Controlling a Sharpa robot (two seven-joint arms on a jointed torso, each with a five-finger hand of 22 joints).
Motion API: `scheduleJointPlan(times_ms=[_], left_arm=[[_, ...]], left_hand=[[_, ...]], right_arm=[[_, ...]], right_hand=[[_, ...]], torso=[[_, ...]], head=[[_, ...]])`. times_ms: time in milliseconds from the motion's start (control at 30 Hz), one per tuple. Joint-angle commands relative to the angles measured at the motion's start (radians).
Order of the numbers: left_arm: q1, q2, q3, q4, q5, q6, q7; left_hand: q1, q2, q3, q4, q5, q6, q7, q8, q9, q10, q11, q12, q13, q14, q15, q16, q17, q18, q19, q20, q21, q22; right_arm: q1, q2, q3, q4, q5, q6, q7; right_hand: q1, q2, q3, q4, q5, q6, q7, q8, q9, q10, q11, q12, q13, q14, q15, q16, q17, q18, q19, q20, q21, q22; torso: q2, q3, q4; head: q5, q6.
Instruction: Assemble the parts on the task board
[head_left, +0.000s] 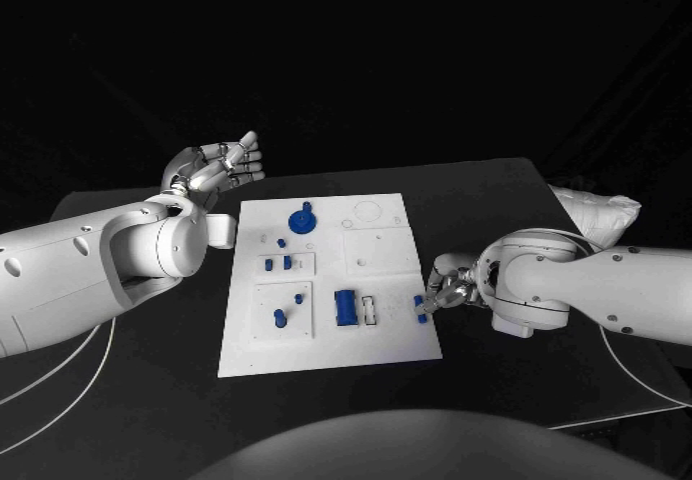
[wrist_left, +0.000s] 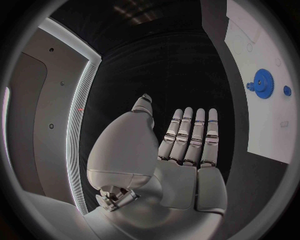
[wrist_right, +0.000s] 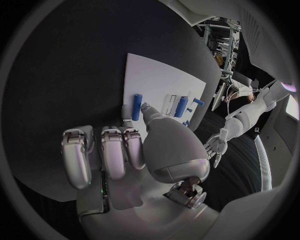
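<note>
The right hand is at the right edge of the task board. Its fingertips touch a small blue cylinder there, but I cannot tell if the fingers really clamp it. The left hand is lifted beyond the far left corner of the board, with fingers stretched out side by side and holding nothing. On the board I count one blue gear near the far edge, one big blue block near the middle of the near half, and about four small blue pegs to the left of the block. The board lies flat in the middle of the black desk.
</note>
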Motion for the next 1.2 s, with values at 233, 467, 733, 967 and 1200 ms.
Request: scheduleJointPlan(times_ms=[233,467,733,967,1200], left_arm=[[0.001,0.001,0.001,0.002,0.001,0.017,0.006],[0.001,0.001,0.001,0.002,0.001,0.018,0.004],[0.001,0.000,0.001,0.004,0.001,0.018,0.001],[0.001,0.001,0.001,0.004,0.001,0.019,0.001],[0.001,0.002,0.001,0.006,0.001,0.021,0.000]], left_hand=[[-0.001,0.012,0.004,0.001,0.006,-0.008,0.024,0.006,-0.001,-0.004,-0.001,0.005,-0.001,-0.006,-0.001,0.005,-0.002,-0.004,0.000,0.000,-0.006,-0.002],[-0.001,0.012,0.004,0.001,0.006,-0.008,0.024,0.006,-0.001,-0.004,-0.001,0.006,-0.001,-0.006,-0.001,0.005,-0.002,-0.004,0.000,0.000,-0.006,-0.002],[-0.001,0.012,0.004,0.001,0.006,-0.008,0.024,0.006,-0.001,-0.004,-0.001,0.006,-0.001,-0.006,-0.001,0.005,-0.002,-0.004,0.000,0.000,-0.006,-0.002],[-0.001,0.012,0.004,0.001,0.006,-0.008,0.024,0.006,-0.001,-0.004,-0.001,0.006,-0.001,-0.006,-0.001,0.005,-0.003,-0.004,0.000,0.000,-0.006,-0.003],[-0.001,0.012,0.004,0.001,0.006,-0.008,0.024,0.006,-0.001,-0.004,-0.001,0.006,-0.001,-0.006,-0.001,0.005,-0.003,-0.004,0.000,0.000,-0.006,-0.003]], right_arm=[[-0.005,0.022,-0.001,-0.013,-0.024,0.026,-0.038],[-0.006,0.034,-0.001,-0.025,-0.041,0.050,-0.054],[-0.011,0.045,-0.001,-0.040,-0.053,0.066,-0.071],[-0.016,0.064,-0.001,-0.062,-0.058,0.085,-0.083],[-0.025,0.078,-0.001,-0.077,-0.079,0.104,-0.091]], right_hand=[[-0.016,0.013,0.005,0.008,-0.015,0.029,-0.011,0.017,0.003,0.103,-0.015,0.005,0.263,0.106,-0.010,0.004,0.263,-0.007,0.103,-0.011,0.004,0.263],[-0.021,0.014,0.010,0.006,-0.049,0.042,-0.021,0.032,0.016,0.103,-0.025,0.005,0.263,0.106,-0.017,0.004,0.263,-0.007,0.103,-0.018,0.004,0.263],[-0.022,0.019,0.015,0.005,-0.067,0.053,-0.027,0.039,0.023,0.103,-0.031,0.005,0.263,0.106,-0.021,0.004,0.263,-0.007,0.103,-0.022,0.004,0.263],[-0.032,0.016,0.013,0.011,-0.082,0.069,-0.033,0.042,0.027,0.103,-0.036,0.005,0.263,0.106,-0.025,0.004,0.263,-0.007,0.103,-0.026,0.004,0.263],[-0.029,0.013,0.014,0.007,-0.079,0.068,-0.035,0.037,0.026,0.103,-0.039,0.005,0.263,0.106,-0.026,0.004,0.263,-0.007,0.103,-0.027,0.004,0.263]], torso=[[0.000,-0.0009,-0.0003],[0.000,-0.0003,0.0003],[0.000,-0.0005,-0.0003],[-0.001,-0.0010,-0.0008],[0.000,0.0000,0.0007]], head=[[-0.002,0.000],[-0.003,0.000],[-0.003,0.000],[-0.005,0.000],[-0.006,0.000]])
